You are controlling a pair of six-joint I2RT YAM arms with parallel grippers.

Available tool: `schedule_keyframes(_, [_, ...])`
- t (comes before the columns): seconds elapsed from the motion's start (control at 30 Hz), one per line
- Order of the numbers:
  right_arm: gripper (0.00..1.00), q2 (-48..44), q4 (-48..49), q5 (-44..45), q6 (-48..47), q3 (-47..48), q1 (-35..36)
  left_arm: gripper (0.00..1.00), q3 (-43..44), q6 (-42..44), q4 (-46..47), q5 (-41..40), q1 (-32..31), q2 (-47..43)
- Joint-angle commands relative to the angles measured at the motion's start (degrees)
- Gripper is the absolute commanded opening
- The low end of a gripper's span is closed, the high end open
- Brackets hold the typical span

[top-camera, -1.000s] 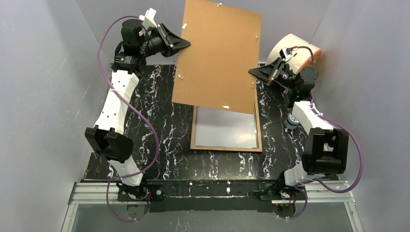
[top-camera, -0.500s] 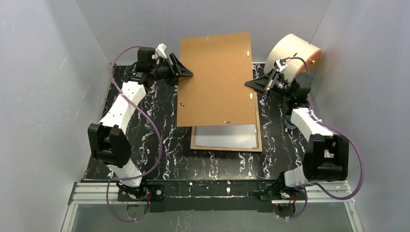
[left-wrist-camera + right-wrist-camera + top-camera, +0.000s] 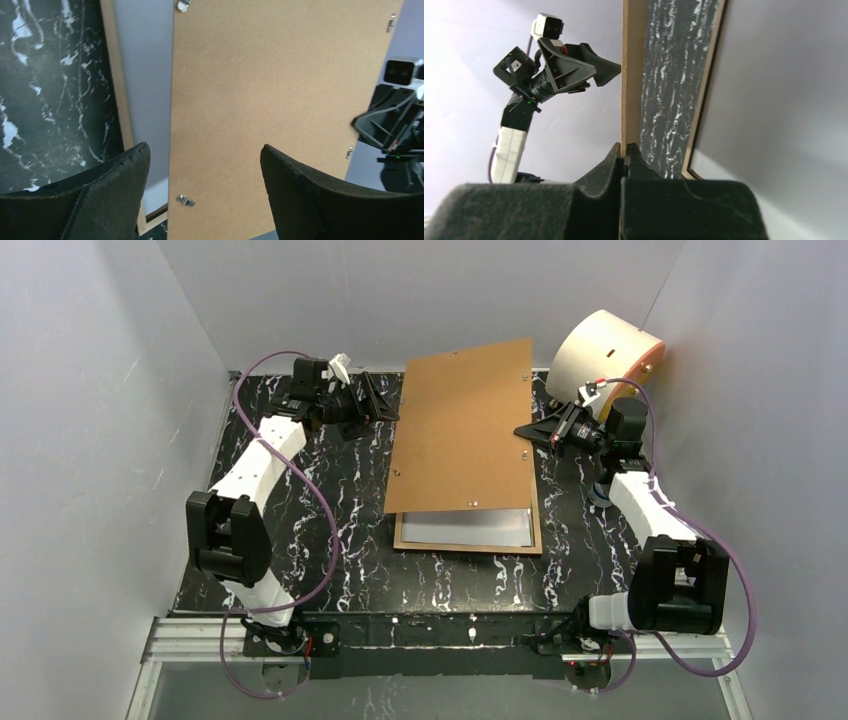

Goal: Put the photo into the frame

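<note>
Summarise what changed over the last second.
The backing board came down from steeply raised to lower, but still well above the frame. The left tool opened and let go of its left edge. The right tool still pinches the right edge. The frame has not moved.

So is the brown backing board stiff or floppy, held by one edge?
Probably stiff: pinched at one edge by the right gripper, the backing board looks flat, its edge straight. Likely light, since one small pinch seems to carry it. It may swing, as the left gripper is open.
</note>
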Motion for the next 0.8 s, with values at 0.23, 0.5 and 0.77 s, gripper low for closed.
schedule_keyframes(0.23, [0.01,-3.4,-10.2,-1.0,-15.0,-1.5,-3.0,0.71,-4.7,2.9,-3.5,-7.1,-0.3,7.1])
schedule_keyframes(0.5, [0.01,1.5,-12.5,-3.1,-19.6,0.6,-3.5,0.64,-2.3,2.2,-0.5,-4.5,-1.0,15.0])
schedule_keyframes(0.77, [0.01,5.0,-14.0,-4.1,-22.2,1.4,-3.6,0.56,-0.6,1.7,0.0,-3.4,-1.9,20.4])
